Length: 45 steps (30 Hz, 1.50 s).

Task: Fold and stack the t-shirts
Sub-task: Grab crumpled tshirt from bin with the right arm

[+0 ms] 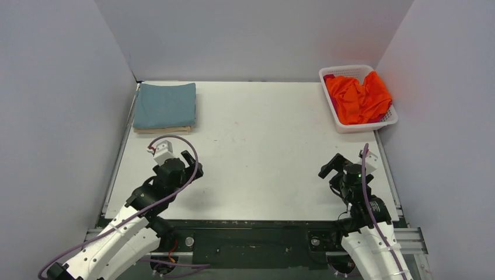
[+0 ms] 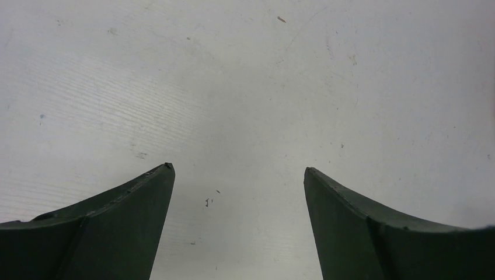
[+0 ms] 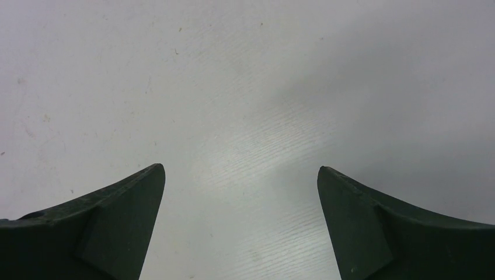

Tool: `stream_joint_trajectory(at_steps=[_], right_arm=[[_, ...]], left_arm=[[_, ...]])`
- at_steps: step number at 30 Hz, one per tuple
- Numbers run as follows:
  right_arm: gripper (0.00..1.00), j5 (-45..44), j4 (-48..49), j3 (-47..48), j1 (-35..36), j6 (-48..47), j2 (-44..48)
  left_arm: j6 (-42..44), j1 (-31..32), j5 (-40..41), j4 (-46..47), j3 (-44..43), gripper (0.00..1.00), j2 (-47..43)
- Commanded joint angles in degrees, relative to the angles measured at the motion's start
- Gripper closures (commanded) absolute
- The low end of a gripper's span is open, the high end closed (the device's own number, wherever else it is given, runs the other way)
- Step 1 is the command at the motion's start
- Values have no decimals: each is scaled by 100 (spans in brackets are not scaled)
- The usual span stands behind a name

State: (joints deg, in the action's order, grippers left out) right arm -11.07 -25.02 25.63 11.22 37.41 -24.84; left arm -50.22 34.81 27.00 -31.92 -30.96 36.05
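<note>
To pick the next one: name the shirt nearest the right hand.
The orange shirt, crumpled in the basket far right; the teal shirt and beige shirt lie folded far left.

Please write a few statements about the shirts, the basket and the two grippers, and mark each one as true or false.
1. The teal-blue shirt lies folded on top of the beige shirt. True.
2. The orange shirt lies folded flat on the table. False: it lies crumpled in the white basket.
3. The left gripper is open and holds nothing. True.
4. The right gripper is shut on a shirt. False: it is open, holding nothing.
</note>
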Motion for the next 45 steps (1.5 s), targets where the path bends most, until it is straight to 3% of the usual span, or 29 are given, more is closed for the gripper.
stream_joint_trajectory(at_steps=[1, 9, 15, 23, 35, 41, 43, 45], right_arm=[[0, -139, 421, 564, -19, -29, -289], [0, -964, 599, 1924, -24, -435, -1563], [0, -1982, -370, 3845, -268, -403, -3803], [8, -876, -499, 6196, -1472, -455, -6416], [18, 221, -122, 9413, -2098, -1070, -10045], [23, 462, 151, 9918, -2211, -836, -10805], [29, 462, 294, 9930, -2212, -832, -10876], [42, 478, 385, 9950, -2212, -836, -10896]], left_arm=[[144, 19, 193, 258, -426, 8, 79], [386, 17, 442, 584, -723, 8, 242], [512, 1, 533, 752, -849, 8, 700], [678, -161, 514, 1092, -1028, 8, 1407], [810, -760, -167, 1379, -1212, 8, 2127], [827, -935, -281, 1378, -1218, 8, 2253], [829, -961, -326, 1389, -1221, 8, 2283], [829, -981, -362, 1385, -1229, 8, 2295]])
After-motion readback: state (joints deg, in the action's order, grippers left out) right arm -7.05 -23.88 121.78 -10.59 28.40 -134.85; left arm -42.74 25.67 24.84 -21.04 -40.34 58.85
